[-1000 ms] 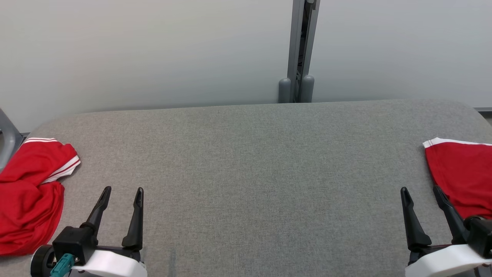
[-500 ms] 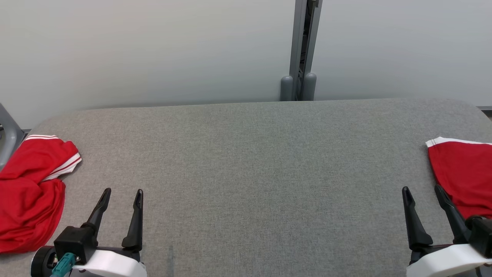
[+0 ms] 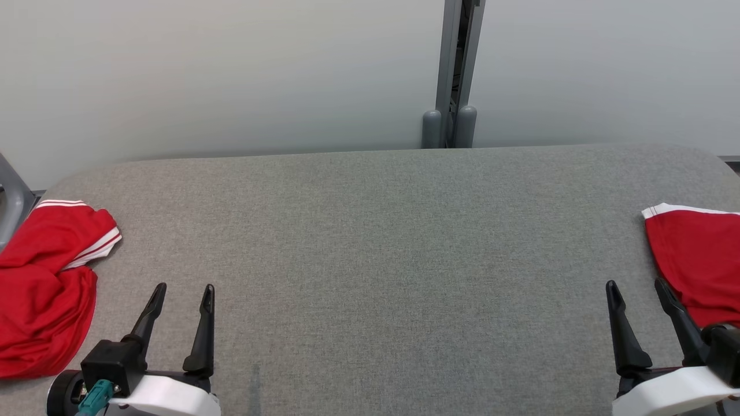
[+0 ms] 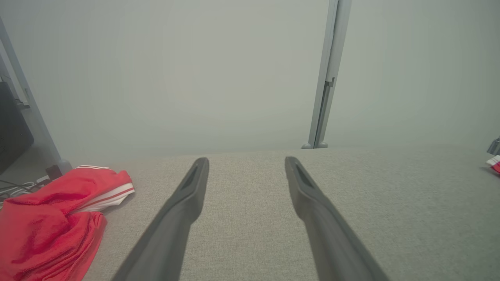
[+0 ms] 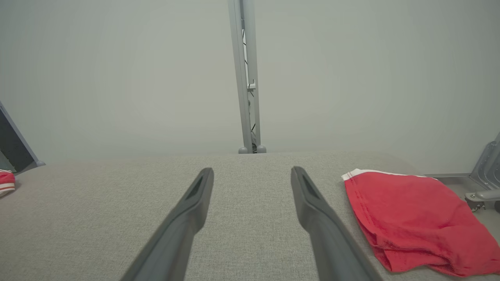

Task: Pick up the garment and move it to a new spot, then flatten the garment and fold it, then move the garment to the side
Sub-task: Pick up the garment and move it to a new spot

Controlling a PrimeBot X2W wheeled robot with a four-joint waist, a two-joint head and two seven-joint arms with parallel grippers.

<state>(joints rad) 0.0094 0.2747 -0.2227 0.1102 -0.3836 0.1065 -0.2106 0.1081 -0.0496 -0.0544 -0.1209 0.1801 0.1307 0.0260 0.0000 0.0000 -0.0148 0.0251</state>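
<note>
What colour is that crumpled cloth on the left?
The crumpled garment is red with white stripes, clearest in the left wrist view.

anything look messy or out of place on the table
The crumpled red garment at the table's left edge stands out: bunched in a heap. The folded red garment at the right edge lies flat. Nothing looks spilled or damaged.

red garments (image 3: 46, 289) (image 3: 699, 260): 2 | grippers (image 3: 184, 287) (image 3: 636, 283): 2 | grey table (image 3: 370, 242): 1 | metal post (image 3: 457, 58): 1
</note>
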